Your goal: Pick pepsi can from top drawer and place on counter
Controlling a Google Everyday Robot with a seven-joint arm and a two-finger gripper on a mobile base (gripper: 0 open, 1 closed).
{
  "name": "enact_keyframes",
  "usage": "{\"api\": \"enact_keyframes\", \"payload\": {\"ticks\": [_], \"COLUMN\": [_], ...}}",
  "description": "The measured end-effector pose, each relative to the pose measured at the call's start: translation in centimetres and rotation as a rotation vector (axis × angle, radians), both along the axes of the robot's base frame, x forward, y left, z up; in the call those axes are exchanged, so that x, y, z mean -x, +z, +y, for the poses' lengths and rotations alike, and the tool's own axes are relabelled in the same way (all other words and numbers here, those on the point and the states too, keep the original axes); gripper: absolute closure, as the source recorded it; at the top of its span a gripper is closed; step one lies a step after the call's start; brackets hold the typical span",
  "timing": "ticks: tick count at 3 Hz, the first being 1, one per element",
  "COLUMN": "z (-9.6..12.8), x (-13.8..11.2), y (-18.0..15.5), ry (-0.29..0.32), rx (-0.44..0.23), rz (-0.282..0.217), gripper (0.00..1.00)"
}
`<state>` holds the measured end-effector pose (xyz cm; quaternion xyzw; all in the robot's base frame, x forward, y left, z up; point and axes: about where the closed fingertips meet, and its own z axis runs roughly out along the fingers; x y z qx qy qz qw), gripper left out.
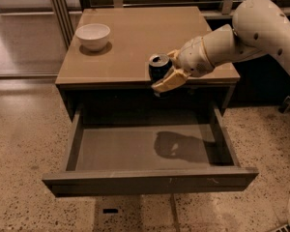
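My gripper (165, 71) is shut on the pepsi can (159, 67), a dark blue can with a silver top, held upright. The can hangs at the front edge of the counter (135, 37), about level with its tan top, above the back of the open top drawer (145, 146). The drawer is pulled far out and its grey bottom shows only the arm's shadow. The white arm reaches in from the upper right.
A white bowl (93, 36) stands on the counter's back left corner. Metal rails and a dark shelf run behind the cabinet. Speckled floor surrounds the drawer front.
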<state>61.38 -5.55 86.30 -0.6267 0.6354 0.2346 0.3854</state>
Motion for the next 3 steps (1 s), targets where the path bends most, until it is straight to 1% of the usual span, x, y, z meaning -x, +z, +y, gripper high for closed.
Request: {"api": "enact_keyframes", "payload": {"ticks": [1,2,3], "z": [-0.1,-0.8,-1.7], "x": [-0.8,-3.2,-6.7], "y": [0.4,0.9,1.7], "ry": [-0.011,-0.032,-0.070], "rx": [0.003,-0.007,-0.042], "rz": [-0.025,-0.043,-0.067], "gripper": [1.00,1.00,1.00]}}
